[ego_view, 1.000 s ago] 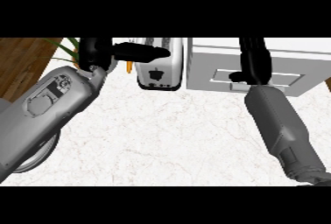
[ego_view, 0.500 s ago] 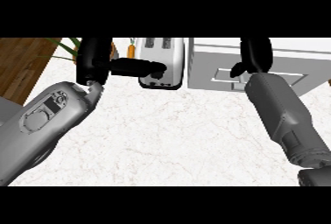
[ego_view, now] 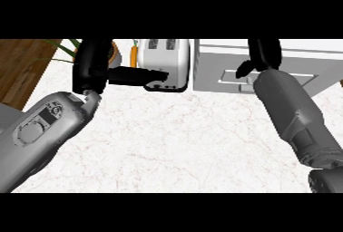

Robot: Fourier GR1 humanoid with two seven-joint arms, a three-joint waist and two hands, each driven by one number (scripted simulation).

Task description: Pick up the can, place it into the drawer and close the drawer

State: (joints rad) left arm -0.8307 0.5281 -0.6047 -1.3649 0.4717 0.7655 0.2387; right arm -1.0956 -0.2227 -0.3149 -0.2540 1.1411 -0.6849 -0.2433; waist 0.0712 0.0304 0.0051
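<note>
The white marbled tabletop (ego_view: 174,140) fills most of the frame, with a strip of brown wood (ego_view: 20,68) at the upper left and some green leaves (ego_view: 64,47) above it.

The left hand (ego_view: 94,68) is at the upper left, its black palm rising toward the top edge. A dark finger or thumb (ego_view: 137,76) sticks out to the right from it and overlaps the lower left of the toaster (ego_view: 167,63). Nothing can be seen inside this hand; it looks released, not clenched. Its grey forearm (ego_view: 43,131) runs down to the lower left corner.

The toaster stands at upper centre, white with two slots on top. Just to its left, a thin orange thing (ego_view: 133,54) shows between the toaster and the left hand; what it is cannot be told.

The right hand (ego_view: 264,54) is at the upper right, over the grey drawer (ego_view: 227,68), which has a recessed handle (ego_view: 231,80) on its front. The thumb (ego_view: 242,69) points left, beside the handle. Whether this hand grasps anything cannot be told. Its forearm (ego_view: 295,118) runs down to the lower right.

The can shows nowhere in the frame.
</note>
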